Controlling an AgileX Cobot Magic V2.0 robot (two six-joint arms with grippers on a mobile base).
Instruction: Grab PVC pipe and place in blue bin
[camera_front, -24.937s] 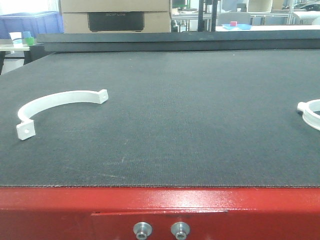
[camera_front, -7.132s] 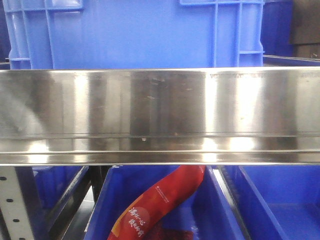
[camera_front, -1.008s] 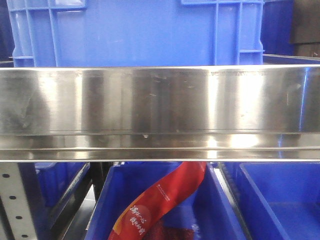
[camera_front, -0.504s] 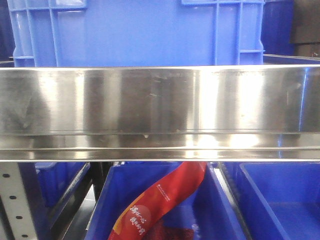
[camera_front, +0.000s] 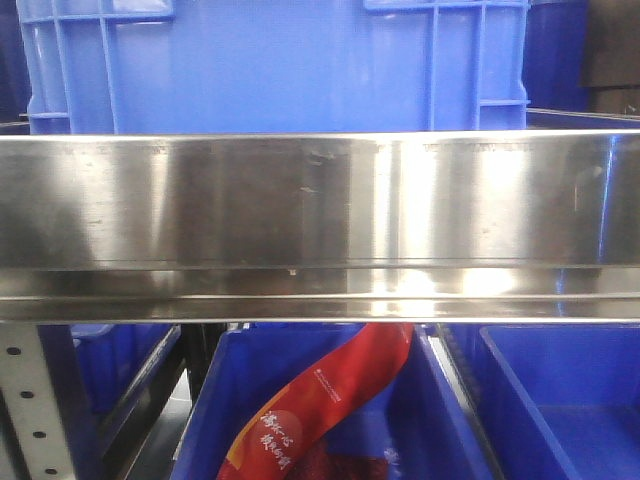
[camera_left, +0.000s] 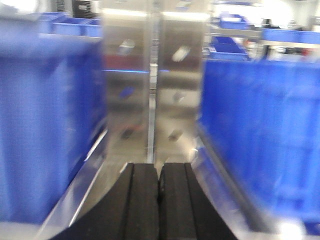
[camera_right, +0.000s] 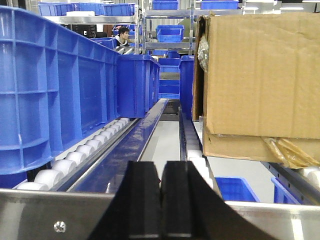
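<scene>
So, nearest the cameras, both grippers are pressed closed with nothing between the pads. The left gripper (camera_left: 159, 192) hangs over a shiny steel shelf surface (camera_left: 152, 115) between two blue crates, though that view is smeared with blur, so detail is shaky. The right gripper (camera_right: 161, 200) has its jaws together too, sitting just above a steel rail (camera_right: 45, 207) and looking down a roller lane (camera_right: 80, 152).

The PVC pipe isn't visible in any view, so I can't tell where it is. With both grippers bare, my guess is it's already dropped off or never got picked up.

Farther out on the right wrist view there's a blue bin (camera_right: 50, 85) on the rollers and a cardboard box (camera_right: 260, 75) opposite it. The front camera mostly sees a steel beam (camera_front: 320, 225), a big blue crate (camera_front: 280, 65) above, and a lower bin (camera_front: 200, 420) holding a red package (camera_front: 330, 400).
</scene>
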